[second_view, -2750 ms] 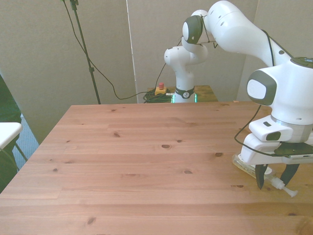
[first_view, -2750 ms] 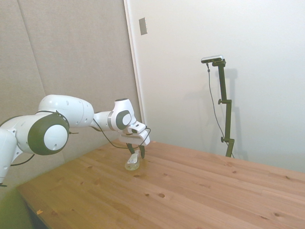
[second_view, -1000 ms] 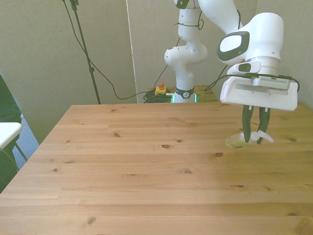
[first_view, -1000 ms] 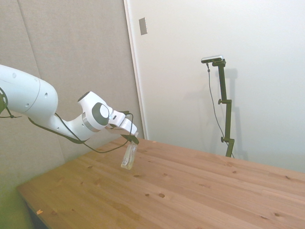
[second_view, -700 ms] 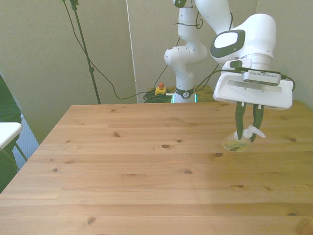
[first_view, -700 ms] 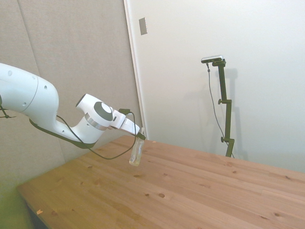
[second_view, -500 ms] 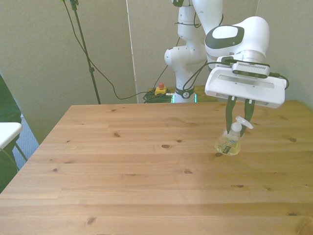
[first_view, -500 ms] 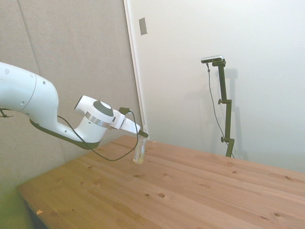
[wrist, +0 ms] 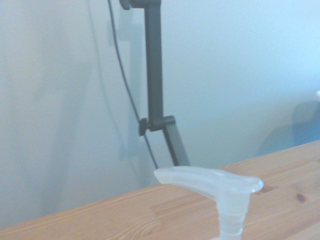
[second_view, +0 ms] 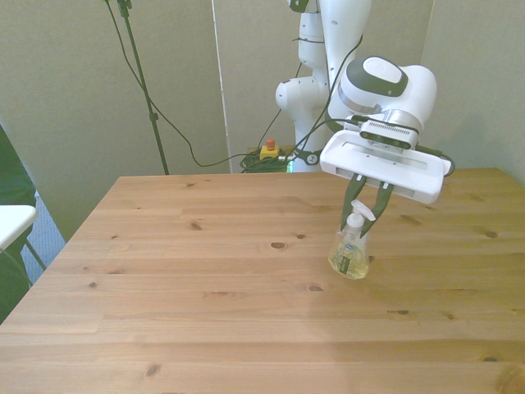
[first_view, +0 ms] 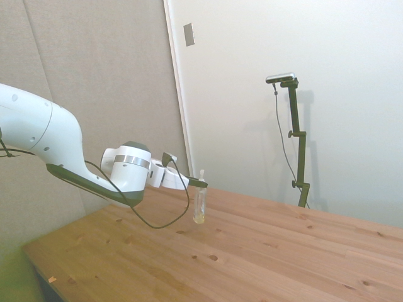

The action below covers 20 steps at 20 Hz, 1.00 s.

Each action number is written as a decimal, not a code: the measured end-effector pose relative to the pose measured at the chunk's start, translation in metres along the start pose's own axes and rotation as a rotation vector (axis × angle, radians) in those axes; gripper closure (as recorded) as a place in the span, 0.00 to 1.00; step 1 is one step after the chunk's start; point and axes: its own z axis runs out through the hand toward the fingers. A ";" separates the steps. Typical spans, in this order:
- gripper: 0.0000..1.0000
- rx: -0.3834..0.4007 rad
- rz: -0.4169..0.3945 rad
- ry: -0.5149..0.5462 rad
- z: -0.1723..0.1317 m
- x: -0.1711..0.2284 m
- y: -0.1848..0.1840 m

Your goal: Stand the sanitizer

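Bottle: the sanitizer [second_view: 351, 250] stands nearly upright, its base at or just above the table [second_view: 205, 279]; contact cannot be told.
Place: front view, about 3 o'clock from the table's middle, toward that view's right.
Gripper: the gripper [second_view: 364, 207] pinches the bottle's neck, fingers clamped either side below the pump [wrist: 210, 181].
Side view: bottle [first_view: 199, 204] hangs vertical at the gripper's [first_view: 199, 184] tip.
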 end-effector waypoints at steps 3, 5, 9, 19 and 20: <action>1.00 0.018 0.039 0.046 0.005 0.027 -0.021; 1.00 0.014 0.042 0.057 0.010 0.031 -0.021; 1.00 -0.007 0.035 0.053 0.026 0.021 -0.016; 1.00 -0.042 0.026 0.051 0.058 0.008 -0.006; 1.00 -0.043 0.024 0.049 0.060 0.006 -0.006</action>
